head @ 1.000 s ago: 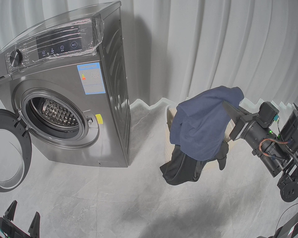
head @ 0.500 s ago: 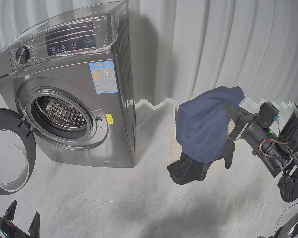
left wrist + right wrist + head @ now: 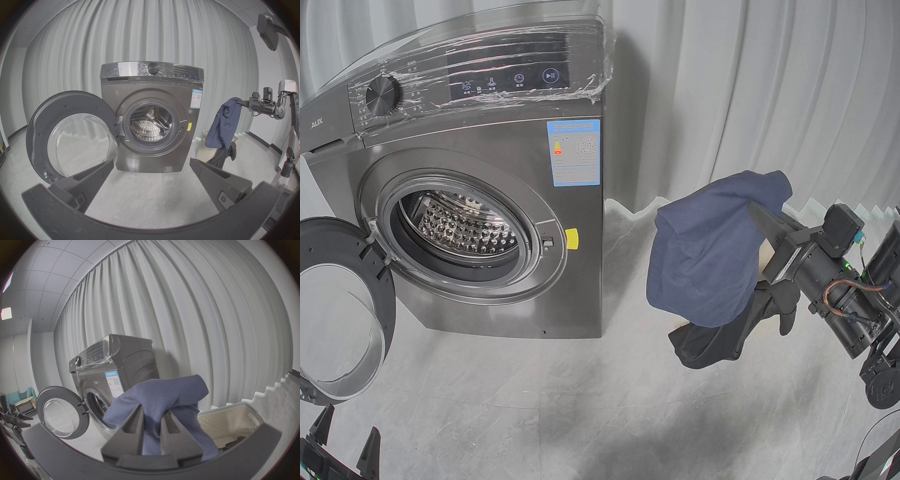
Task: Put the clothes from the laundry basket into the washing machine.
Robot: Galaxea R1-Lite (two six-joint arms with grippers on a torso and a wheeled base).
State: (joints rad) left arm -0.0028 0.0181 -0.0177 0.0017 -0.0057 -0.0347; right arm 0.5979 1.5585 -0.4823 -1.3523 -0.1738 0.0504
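Well off the floor, to the right of the washing machine (image 3: 487,162), a garment hangs from one pincer.
Right gripper (image 3: 152,411) has its fingers pressed together on a fold of the blue garment (image 3: 703,262), which drapes over them and hangs down; a dark garment (image 3: 712,340) dangles over the basket's rim. Just below and behind sits the cream laundry basket (image 3: 231,422), near the white curtain (image 3: 769,81). Further left, the machine's round door (image 3: 337,306) is swung wide, baring the steel drum (image 3: 462,228). Left gripper (image 3: 150,162) hangs low before the machine, fingers spread apart, holding nothing.
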